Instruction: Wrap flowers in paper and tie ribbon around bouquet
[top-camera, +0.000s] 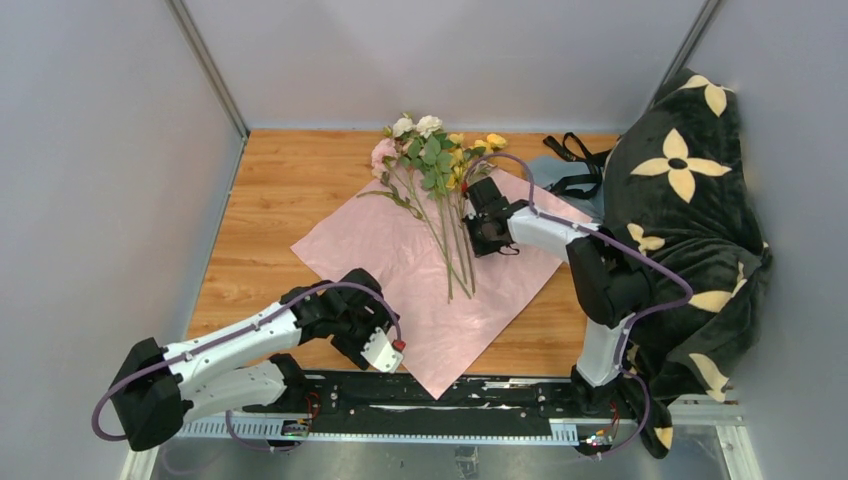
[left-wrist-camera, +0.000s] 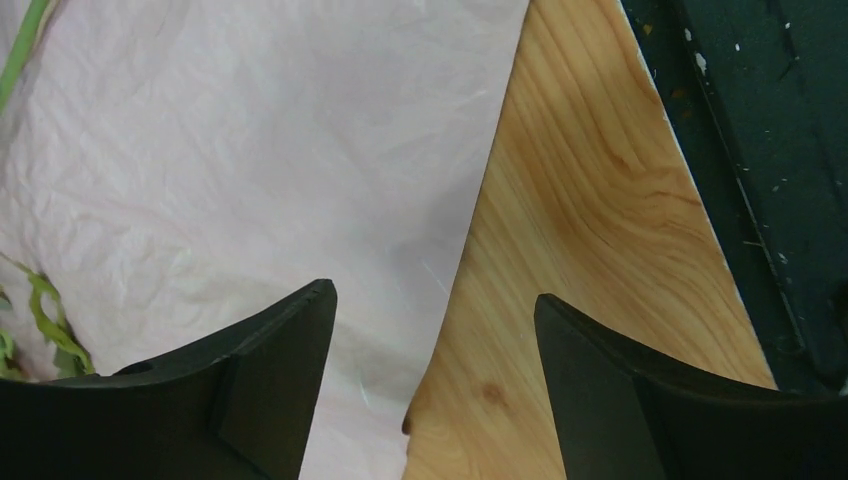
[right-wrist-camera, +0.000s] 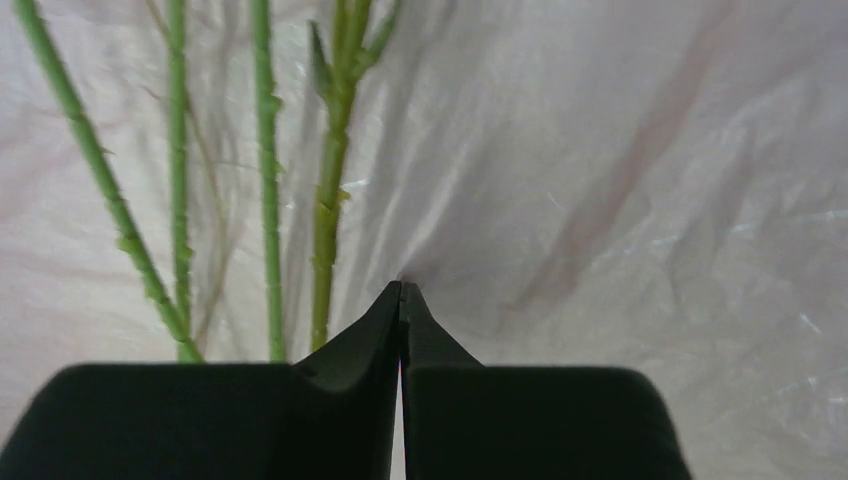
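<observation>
Pale pink paper (top-camera: 380, 255) lay spread on the wooden table (top-camera: 270, 190), with the flowers (top-camera: 432, 160) across it, blooms at the far corner. The left gripper (left-wrist-camera: 435, 300) stood open over the paper's edge. The right gripper (right-wrist-camera: 401, 292) was closed, empty over the paper beside the stems.

This is a robot lab test cell. Plain grey panel walls (top-camera: 90, 180) box in a small wooden table (top-camera: 280, 190), and a black mounting rail (top-camera: 450, 398) runs along its near edge.

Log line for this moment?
flowers: lying on paper, unwrapped | left gripper: open over paper edge | right gripper: shut, empty over paper beside flowers | ribbon: untouched, off paper
</observation>
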